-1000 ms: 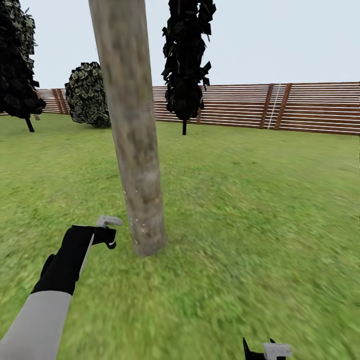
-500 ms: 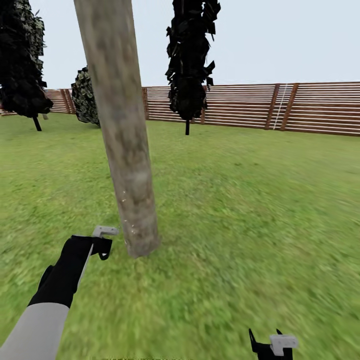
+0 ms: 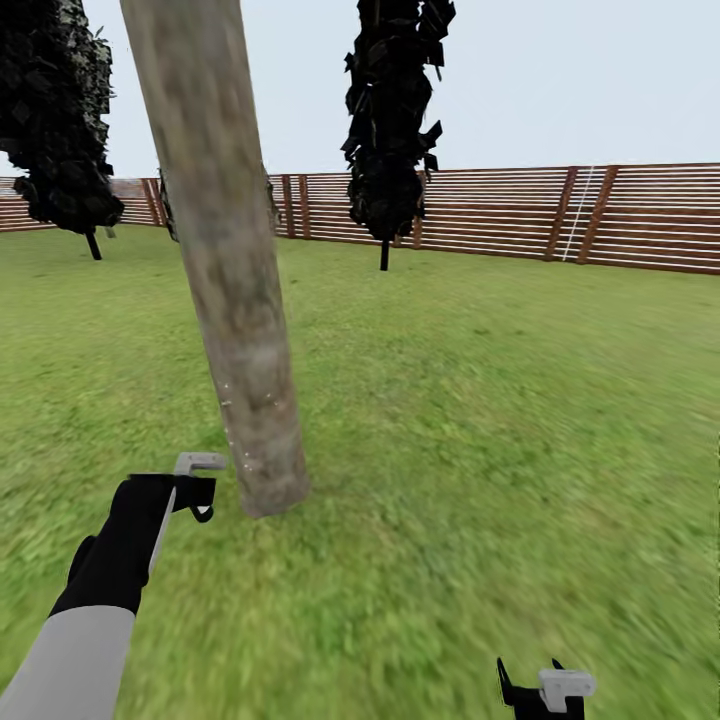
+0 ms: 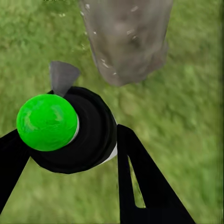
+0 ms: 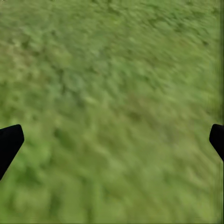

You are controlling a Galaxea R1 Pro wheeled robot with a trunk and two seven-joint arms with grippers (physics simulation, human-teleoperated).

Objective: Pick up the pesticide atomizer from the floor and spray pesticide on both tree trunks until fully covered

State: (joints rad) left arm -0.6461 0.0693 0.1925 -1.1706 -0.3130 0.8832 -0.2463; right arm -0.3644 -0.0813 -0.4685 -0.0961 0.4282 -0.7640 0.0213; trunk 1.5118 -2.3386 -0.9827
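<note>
Fingers of my left gripper (image 4: 70, 154) are clamped on the pesticide atomizer, a black-bodied bottle with a bright green round cap (image 4: 46, 122); in the left wrist view one black finger (image 4: 140, 182) presses its side and the other finger sits against the opposite side. A grey nozzle tip (image 4: 62, 77) juts out from the bottle toward the thick grey-brown mottled tree trunk (image 4: 126, 39), so the spray end faces the bark near its base. I cannot tell the bottle's long axis exactly; I look almost straight down onto its cap.

From the head view, my left gripper (image 3: 195, 490) hangs just beside the foot of that trunk (image 3: 235, 320), apart from it, on its left. The trunk leans slightly, with its top toward the left. A few tiny white specks of pesticide (image 3: 240, 440) dot the lower bark. The trunk stands on the green grass lawn (image 3: 480, 420).

Further right, a dark narrow conifer (image 3: 392, 120) stands before the brown fence of horizontal wooden slats (image 3: 620, 215).

My right gripper (image 3: 545, 690) sits low at the frame's edge. Its black fingertips (image 5: 9, 142) are spread wide apart over bare grass (image 5: 112, 112), holding nothing.
</note>
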